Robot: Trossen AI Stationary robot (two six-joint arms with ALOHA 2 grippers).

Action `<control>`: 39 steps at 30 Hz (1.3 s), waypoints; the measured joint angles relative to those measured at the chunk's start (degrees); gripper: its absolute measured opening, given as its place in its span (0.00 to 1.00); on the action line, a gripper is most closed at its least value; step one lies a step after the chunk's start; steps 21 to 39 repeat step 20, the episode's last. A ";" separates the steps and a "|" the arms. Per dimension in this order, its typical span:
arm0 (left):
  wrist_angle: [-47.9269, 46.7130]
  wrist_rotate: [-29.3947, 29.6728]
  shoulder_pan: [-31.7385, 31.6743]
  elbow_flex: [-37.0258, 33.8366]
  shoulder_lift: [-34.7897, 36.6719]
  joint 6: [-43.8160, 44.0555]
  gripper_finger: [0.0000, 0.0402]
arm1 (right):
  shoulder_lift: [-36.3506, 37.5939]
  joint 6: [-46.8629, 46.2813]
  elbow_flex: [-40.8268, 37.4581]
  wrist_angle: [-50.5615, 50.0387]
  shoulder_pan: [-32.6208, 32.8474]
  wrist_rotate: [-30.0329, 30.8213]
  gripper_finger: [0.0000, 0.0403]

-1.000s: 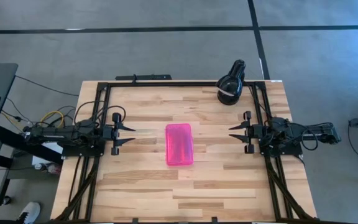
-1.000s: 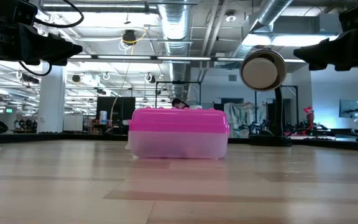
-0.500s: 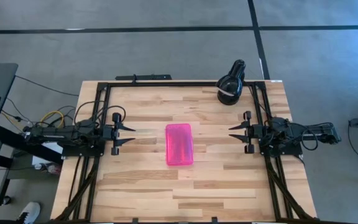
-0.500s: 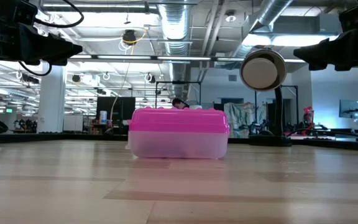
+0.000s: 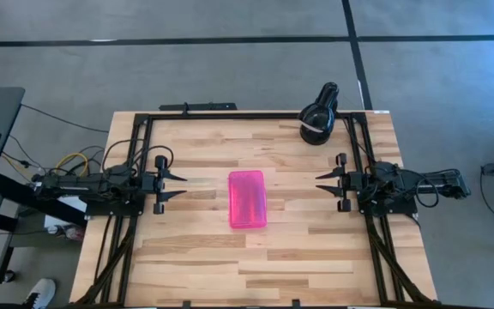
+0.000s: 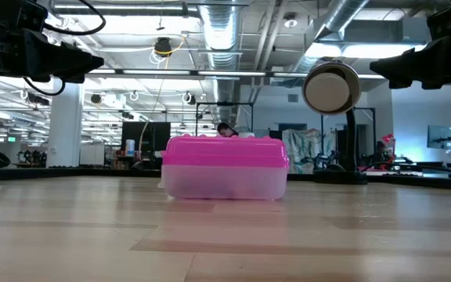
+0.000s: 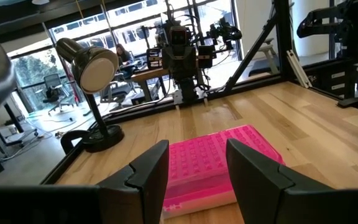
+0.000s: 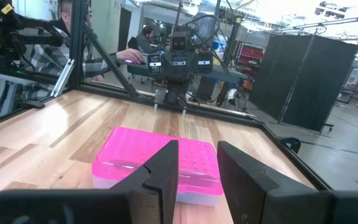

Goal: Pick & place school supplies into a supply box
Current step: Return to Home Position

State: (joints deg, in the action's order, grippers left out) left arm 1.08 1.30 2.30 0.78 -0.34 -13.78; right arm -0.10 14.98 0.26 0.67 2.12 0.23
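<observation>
Wooden tabletop (image 5: 195, 249) static: nothing has moved in the last second, so homing looks finished. Jaws parted and empty on both: left gripper (image 5: 182, 186) mid-left, right gripper (image 5: 319, 183) mid-right of frame. Pink box (image 5: 248, 198) shut at centre, well apart from both. Black lamp (image 5: 319, 116) upper right, out of the way.

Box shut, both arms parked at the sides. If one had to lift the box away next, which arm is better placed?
Left, marginally: the left gripper sits slightly nearer the box than the right gripper. Both are open and face it, and the lamp stands on the right arm's side.
</observation>
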 joint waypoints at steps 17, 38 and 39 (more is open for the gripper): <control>0.00 0.00 0.01 0.00 0.00 0.42 0.39 | -0.02 0.00 -0.01 0.00 0.01 0.00 0.27; 0.00 -0.01 -0.01 0.00 0.00 0.46 0.39 | -0.02 0.00 0.00 0.01 0.00 -0.01 0.27; 0.00 -0.01 -0.01 0.00 0.00 0.46 0.39 | -0.02 0.00 0.00 0.01 0.00 -0.01 0.27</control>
